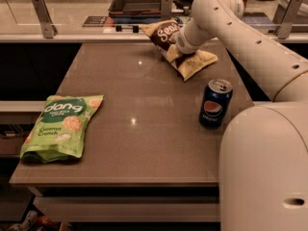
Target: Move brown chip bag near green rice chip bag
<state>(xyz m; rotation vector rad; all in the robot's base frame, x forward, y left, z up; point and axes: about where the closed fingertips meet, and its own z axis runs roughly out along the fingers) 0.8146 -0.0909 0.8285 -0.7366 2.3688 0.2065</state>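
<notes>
One brown chip bag, one tool at it; one green rice chip bag; one soda can.

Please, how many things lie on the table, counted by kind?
Chip bags: 2 (brown chip bag, green rice chip bag)
Soda cans: 1 (blue can)
Total: 3
The gripper is at the brown chip bag, on the far side of the table.
</notes>
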